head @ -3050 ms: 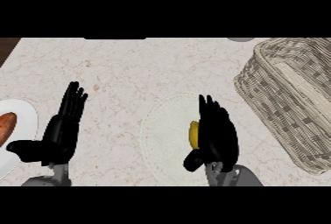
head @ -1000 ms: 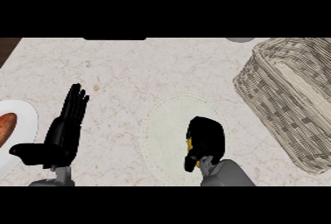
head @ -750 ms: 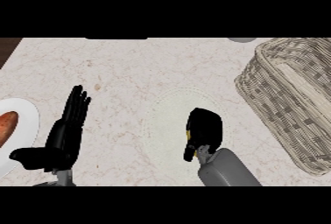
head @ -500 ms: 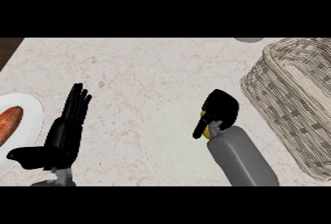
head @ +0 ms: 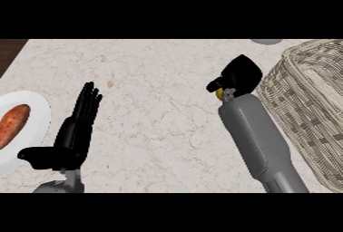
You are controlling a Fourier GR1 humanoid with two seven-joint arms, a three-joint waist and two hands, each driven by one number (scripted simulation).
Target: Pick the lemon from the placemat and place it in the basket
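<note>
Leftmost, a white plate (head: 30, 131) shows partly at the view's edge, with an orange-red sausage-shaped food (head: 13, 124) lying on it. Just beside the plate's right rim, the left hand (head: 70, 136) rests open low on the counter (head: 154, 90), its fingers straight and together pointing up the view, the thumb stuck out to the left over the plate's lower rim; it holds nothing. The counter is pale marble with thin brownish veins, and a dark wooden strip shows at its upper left corner.

Further right, the grey right forearm (head: 258, 140) rises from the lower edge, leaning a little to the left as it goes up. At its end the right hand (head: 240, 77) is curled shut round the lemon (head: 219, 93), of which only a small yellow sliver shows below the thumb, at the wrist's left side; the rest of the fruit is hidden inside the fingers. Hand and lemon are above the counter just beside the basket's left wall, not over its inside.

Rightmost, the basket (head: 308, 104), woven of pale wicker, runs off the right edge; its left rim lies close to the forearm. A small grey rounded thing (head: 267, 41) shows at the top edge, above the basket; what it is cannot be told
</note>
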